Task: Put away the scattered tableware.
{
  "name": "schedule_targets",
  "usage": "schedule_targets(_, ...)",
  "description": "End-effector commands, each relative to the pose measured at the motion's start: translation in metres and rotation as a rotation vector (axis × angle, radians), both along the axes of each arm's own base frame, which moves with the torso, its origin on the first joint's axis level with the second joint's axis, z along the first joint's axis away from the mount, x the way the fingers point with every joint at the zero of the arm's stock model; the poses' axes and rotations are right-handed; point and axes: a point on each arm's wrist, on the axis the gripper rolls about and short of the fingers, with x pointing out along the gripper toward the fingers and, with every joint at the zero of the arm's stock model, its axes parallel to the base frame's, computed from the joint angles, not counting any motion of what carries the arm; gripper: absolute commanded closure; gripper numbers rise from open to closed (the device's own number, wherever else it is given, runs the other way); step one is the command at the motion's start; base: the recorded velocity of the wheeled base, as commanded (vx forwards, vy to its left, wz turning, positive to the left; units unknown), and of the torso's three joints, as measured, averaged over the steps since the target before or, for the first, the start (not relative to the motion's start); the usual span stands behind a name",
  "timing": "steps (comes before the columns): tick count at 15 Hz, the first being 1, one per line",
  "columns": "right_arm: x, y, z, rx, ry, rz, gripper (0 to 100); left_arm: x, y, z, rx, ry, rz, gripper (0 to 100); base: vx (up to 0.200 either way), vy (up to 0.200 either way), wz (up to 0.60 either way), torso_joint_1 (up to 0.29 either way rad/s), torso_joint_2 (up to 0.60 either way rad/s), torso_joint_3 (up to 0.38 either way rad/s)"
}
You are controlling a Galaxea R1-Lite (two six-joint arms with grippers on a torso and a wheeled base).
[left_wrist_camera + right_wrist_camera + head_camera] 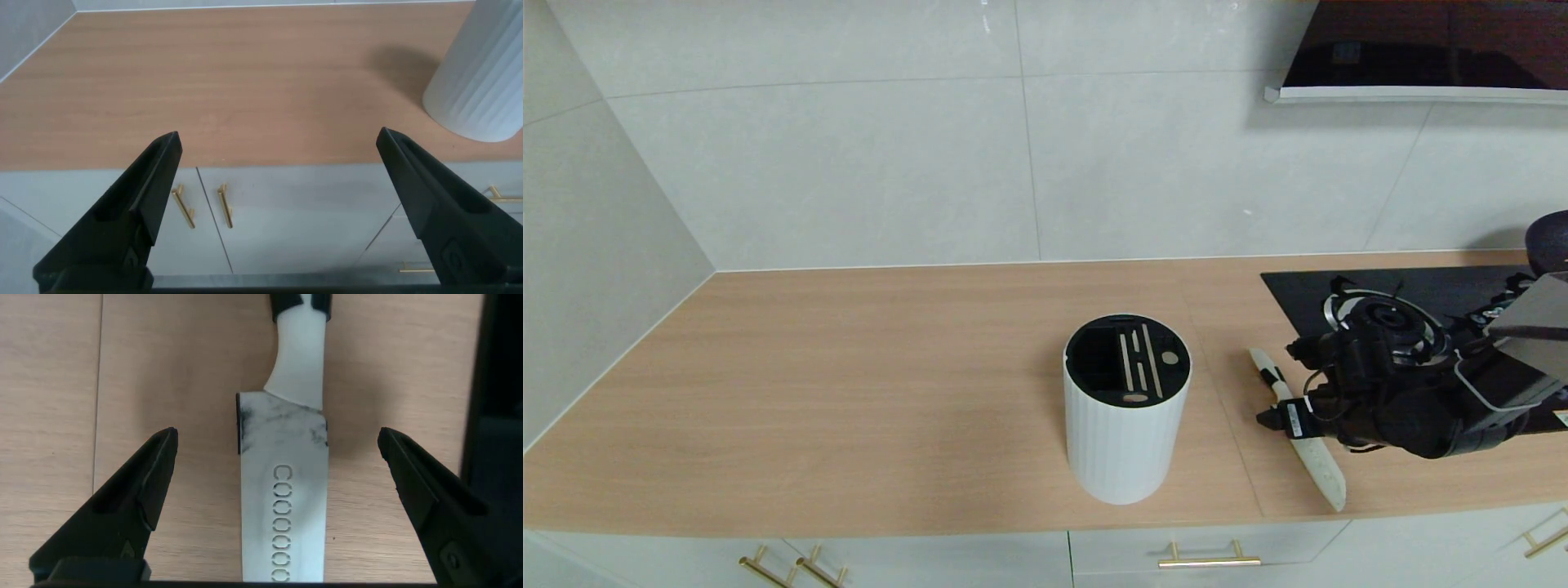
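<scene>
The right tool [1282, 385] hangs low over the white knife [1319, 469], which lies flat on the desk [849, 392] between the white ribbed knife holder [1127, 425] and the black hob [1307, 298]. Its two fingers stand wide apart on either side of the blade, near where blade meets handle, gripping nothing. The left tool [278, 212] is also spread wide and empty, held back in front of the desk — the holder stands well off to its right.
</scene>
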Motion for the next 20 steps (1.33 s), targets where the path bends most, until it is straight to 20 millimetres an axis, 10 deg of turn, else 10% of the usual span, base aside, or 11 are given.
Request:
schedule_targets(1,0.0043,-0.0001,-0.0015,0.001,-0.007,-0.005,0,0.0000,0.0000,0.0000,0.000,0.001,0.001,0,0.000,0.000,0.00,0.000,0.00,0.000)
schedule_targets(12,0.0070,-0.0015,-0.0103,-0.002,0.011,-0.013,0,0.0000,0.0000,0.0000,0.000,0.001,0.001,0,0.000,0.000,0.00,0.000,0.00,0.000)
schedule_targets(13,0.0078,-0.0014,-0.0096,-0.001,0.006,-0.013,100,0.0000,0.0000,0.0000,0.000,0.001,0.001,0,0.000,0.000,0.00,0.000,0.00,0.000)
schedule_targets(20,0.0084,-0.0014,-0.0096,-0.002,0.005,-0.014,100,0.0000,0.0000,0.0000,0.000,0.001,0.001,0,0.000,0.000,0.00,0.000,0.00,0.000)
